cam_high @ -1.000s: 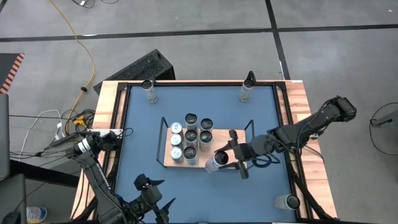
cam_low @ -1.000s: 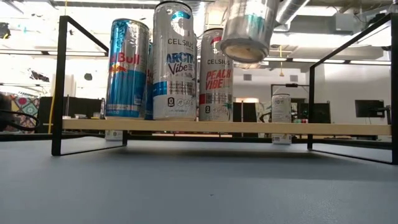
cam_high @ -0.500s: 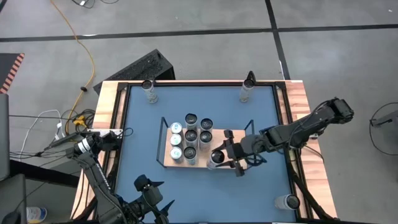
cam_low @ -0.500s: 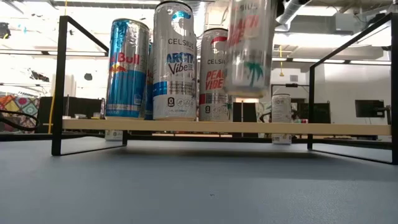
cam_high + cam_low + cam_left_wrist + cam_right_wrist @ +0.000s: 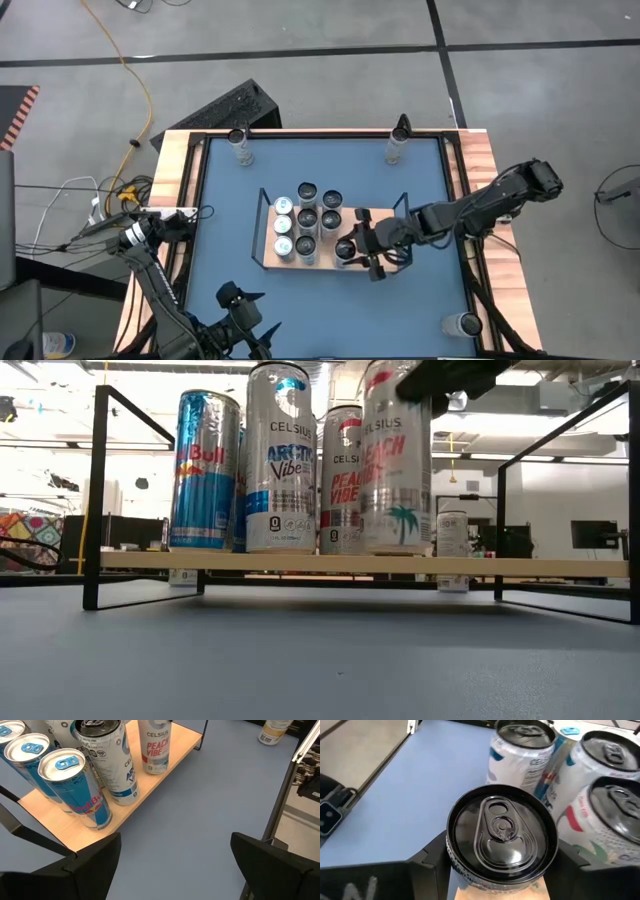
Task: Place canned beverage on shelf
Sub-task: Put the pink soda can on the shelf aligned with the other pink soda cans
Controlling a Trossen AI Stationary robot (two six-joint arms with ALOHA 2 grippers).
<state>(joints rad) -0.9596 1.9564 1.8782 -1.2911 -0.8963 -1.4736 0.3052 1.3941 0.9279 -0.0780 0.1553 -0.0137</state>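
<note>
The shelf (image 5: 383, 222) is a light-wood board in a black wire frame at the table's middle. Several cans (image 5: 305, 220) stand on its left part. A silver Celsius Peach Vibe can (image 5: 397, 460) stands upright beside them, toward the board's near edge (image 5: 155, 747). My right gripper (image 5: 360, 252) is shut on it, reaching in from the table's right. My left gripper (image 5: 175, 865) hovers open and empty near the table's near edge (image 5: 240, 305), left of the shelf. My right gripper pinches the can's upper wall (image 5: 454, 862), just under the top rim, between its two fingers (image 5: 427, 867), one on each side. The fingers come from the table's right, slanting down. The can is upright with its base down at the shelf board (image 5: 300, 563).
Single cans stand at the table's far left (image 5: 240, 145), far right (image 5: 397, 140) and near right (image 5: 462, 323) corners. The shelf's right part is bare board. Black end rails (image 5: 98, 490) rise at both ends of the shelf.
My right gripper has gone down and toward the table's left, toward the cans on the shelf. The can it holds was tipped with its bottom toward the table's near edge. It has swung upright and come down to the board beside the other cans.
</note>
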